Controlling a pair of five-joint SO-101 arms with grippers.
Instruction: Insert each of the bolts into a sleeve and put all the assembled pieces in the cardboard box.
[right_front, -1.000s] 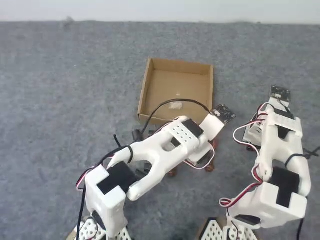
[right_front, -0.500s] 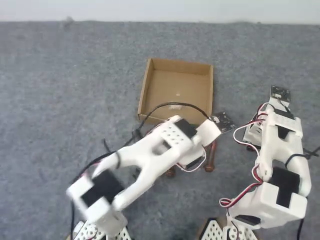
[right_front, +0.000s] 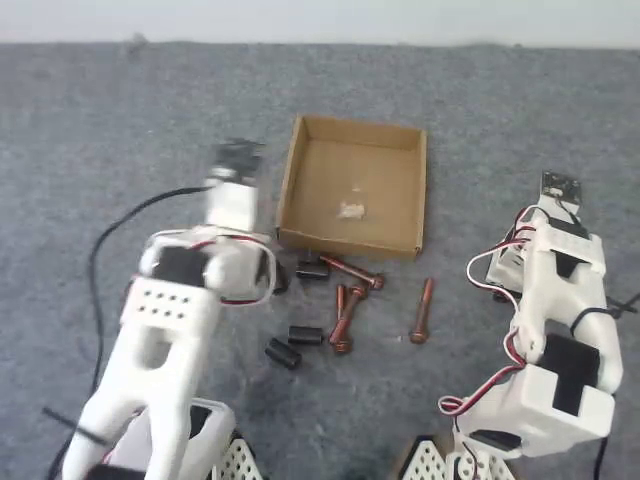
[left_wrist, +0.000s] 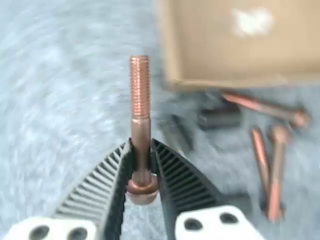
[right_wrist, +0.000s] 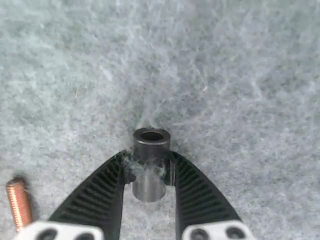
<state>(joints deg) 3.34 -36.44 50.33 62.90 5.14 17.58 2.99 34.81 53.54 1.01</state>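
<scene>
My left gripper (left_wrist: 141, 148) is shut on a copper bolt (left_wrist: 140, 95), gripped near its head with the threaded end sticking out over the carpet. It hangs left of the cardboard box (left_wrist: 235, 80). In the high view the left arm (right_front: 215, 265) stands by the box's (right_front: 290, 180) left front corner. My right gripper (right_wrist: 149, 160) is shut on a dark sleeve (right_wrist: 151, 144), held upright with its bore facing up. The right arm (right_front: 555, 290) is right of the box. Several loose bolts (right_front: 345, 310) and four sleeves (right_front: 306, 335) lie in front of the box.
One more bolt (right_front: 422, 310) lies apart, between the pile and the right arm. A bolt's threaded end (right_wrist: 19, 202) shows on the carpet near my right gripper. A pale scrap (right_front: 350, 210) lies inside the box. Grey carpet stretches open to the left and far side.
The left arm has swung from over the pile in front of the box to the left, carrying a bolt. The loose bolts and sleeves are now uncovered. The right arm has stayed put.
</scene>
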